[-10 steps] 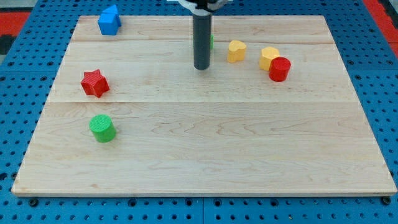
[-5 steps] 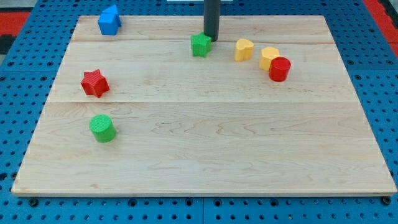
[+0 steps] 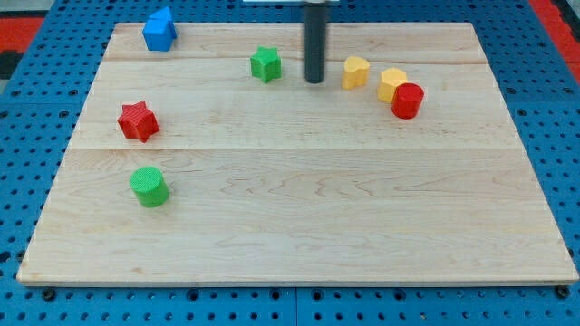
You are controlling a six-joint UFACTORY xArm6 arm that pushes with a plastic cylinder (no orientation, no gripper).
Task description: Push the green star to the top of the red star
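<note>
We are midway through pushing the green star (image 3: 265, 63), sitting upper centre on the bench (image 3: 299, 217), toward the red star (image 3: 138, 120) at left, with my tip (image 3: 314, 81) just right of it, having no hand, and needing another leftward shove.

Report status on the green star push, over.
My tip apart from green star, on its right in the view. Green star up-right of red star, well short. Nothing between them.
</note>
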